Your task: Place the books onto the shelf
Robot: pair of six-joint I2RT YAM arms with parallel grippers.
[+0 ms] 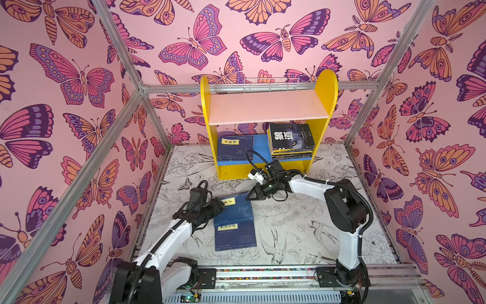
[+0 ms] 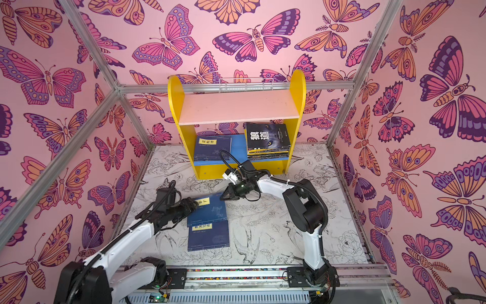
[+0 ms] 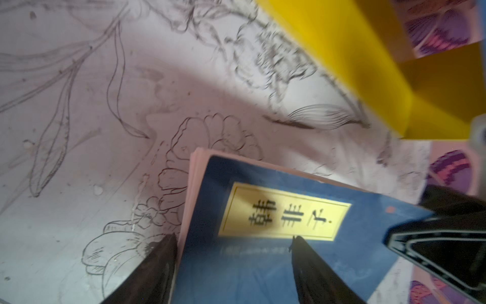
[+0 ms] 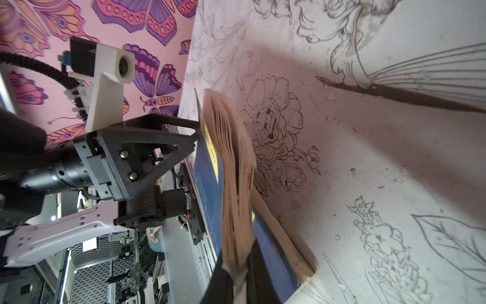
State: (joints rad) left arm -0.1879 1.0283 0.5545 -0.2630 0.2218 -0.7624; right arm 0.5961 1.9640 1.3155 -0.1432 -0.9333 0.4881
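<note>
Pinching a far corner of the upper navy book (image 1: 235, 209), the right gripper (image 1: 251, 196) stood clenched. In its wrist view the leaves fanned apart above the fingers (image 4: 263, 284), which suggested the hold took in some pages and not the whole block. A lift from that hold would likely let the book splay open, sag and slide out, or tear a page.

The left gripper (image 3: 234, 237) was released, its jaws straddling the book's page edge. One finger sat over the table (image 3: 79, 131) beside the edge, the other over the cover just below the yellow label (image 3: 284, 210). Closing there might catch the cover alone, or shove the book sideways against the right arm's pull.

This book's far end was held up off the table in front of the shelf (image 1: 326, 86). Its near end appeared to overlap the lower navy book (image 1: 235, 235), so a dragging lift could pull that one askew too.

On the shelf's blue lower board a navy book (image 1: 234, 147) lay at the left and a stack topped by a black cover (image 1: 290, 136) at the right. The gap between them looked narrow, and a splayed book pushed in could snag the stack or the yellow base strip
</note>
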